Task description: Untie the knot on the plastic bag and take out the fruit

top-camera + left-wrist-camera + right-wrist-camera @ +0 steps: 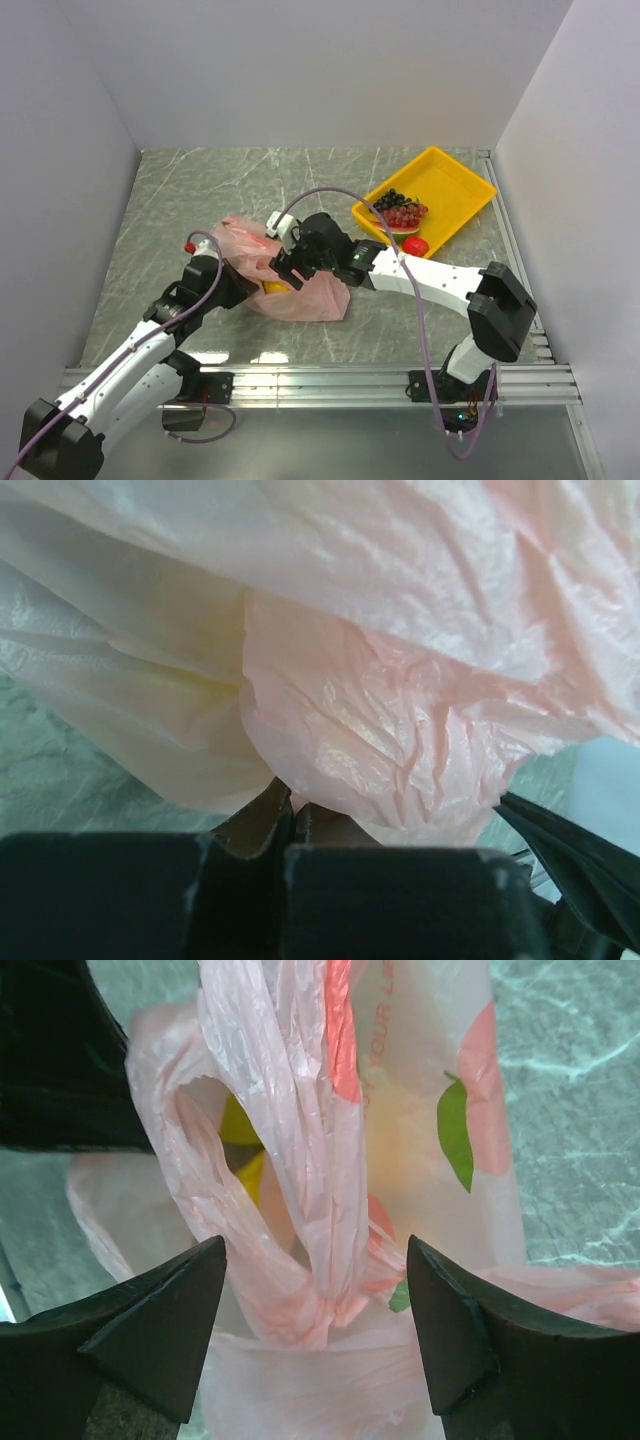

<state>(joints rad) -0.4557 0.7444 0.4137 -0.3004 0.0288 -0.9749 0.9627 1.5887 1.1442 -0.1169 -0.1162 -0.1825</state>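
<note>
Right tool (315, 1260): spread wide and holding nothing. My two dark fingers stand on either side of the bag's twisted handles.
Knot (315, 1310): at the top of the plastic bag (300, 290), straight ahead between my right fingers and looking still tied.
Long axis: the twisted handle strand runs away from my right tool, crossing the line along which the fingers close, so closing them would catch it side-on.
Left tool (293, 820): pressed together at the bag's left flank, and it seems to pinch a fold of the thin film.
Nearer arm: the right, which is over the bag's top. The left is low at its side.
Bag contents: the fruit (240, 1145) is still inside, with only a yellow patch showing through the handle loop.
Bag's place: slumped on the grey tabletop (200, 190).
Yellow tray (470, 180): well beyond the bag to its right. It holds grape bunches (400, 208), a watermelon slice (400, 229) and a small red fruit (416, 245).
</note>
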